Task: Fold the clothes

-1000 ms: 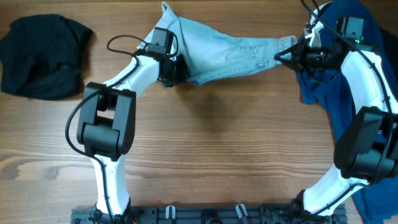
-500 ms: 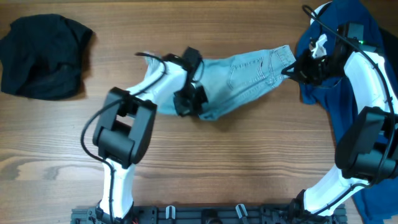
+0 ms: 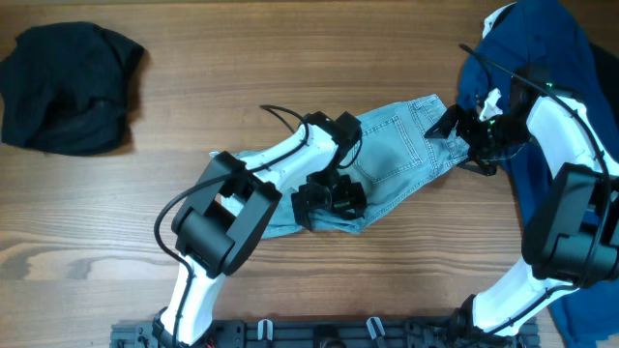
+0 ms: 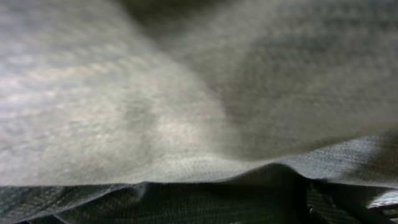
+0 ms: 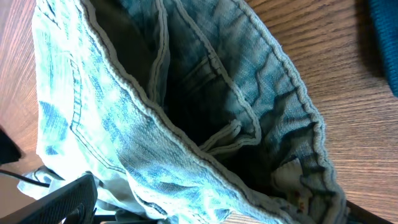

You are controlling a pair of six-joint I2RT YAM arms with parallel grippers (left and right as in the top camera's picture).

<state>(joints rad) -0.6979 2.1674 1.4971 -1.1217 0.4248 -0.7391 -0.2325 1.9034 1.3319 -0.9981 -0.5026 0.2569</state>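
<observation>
The pale-blue denim shorts [image 3: 392, 145] lie slanted across the middle of the table, waistband toward the right. My left gripper [image 3: 330, 199] rests on their lower left part, its jaws spread and open. In the left wrist view blurred denim [image 4: 186, 93] fills almost the whole picture and hides the fingers. My right gripper [image 3: 460, 143] is at the waistband end, open. In the right wrist view the gaping waistband [image 5: 186, 93] lies between its widely parted fingers [image 5: 62, 200].
A dark-blue garment [image 3: 546, 58] lies heaped at the right edge, under and behind the right arm, and shows in the right wrist view as a blue corner [image 5: 385, 37]. A black garment [image 3: 66, 87] sits at the far left. The wooden table [image 3: 145, 213] is bare on the left.
Both arms carried the shorts from the far edge down toward the middle of the table. Both grippers have gone from shut on the denim to open, and the shorts now lie on the table.
</observation>
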